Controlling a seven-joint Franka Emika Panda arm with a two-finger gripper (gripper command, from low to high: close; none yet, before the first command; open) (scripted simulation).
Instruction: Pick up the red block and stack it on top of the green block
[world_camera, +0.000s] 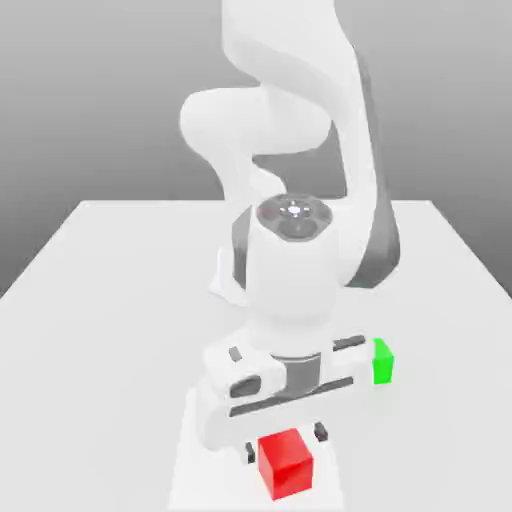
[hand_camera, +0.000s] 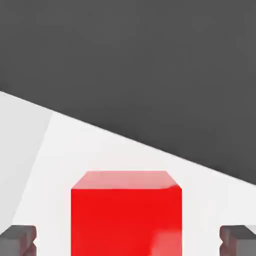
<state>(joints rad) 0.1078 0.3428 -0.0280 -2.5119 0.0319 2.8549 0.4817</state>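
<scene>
The red block (world_camera: 287, 464) sits on the white table near its front edge, in the lower middle of the exterior view. My gripper (world_camera: 285, 443) is lowered over it, one dark fingertip on each side. In the hand view the red block (hand_camera: 126, 215) stands between the two fingertips (hand_camera: 18, 239), and bare table shows on both sides, so the gripper (hand_camera: 127, 241) is open and not touching it. The green block (world_camera: 381, 361) rests on the table toward the exterior view's right, farther back than the red one, partly hidden by my hand.
The white table (world_camera: 100, 300) spreads wide on the exterior view's left. The arm's base (world_camera: 225, 280) stands at the middle back. The table's edge runs close behind the red block in the hand view, with dark floor (hand_camera: 150, 60) beyond.
</scene>
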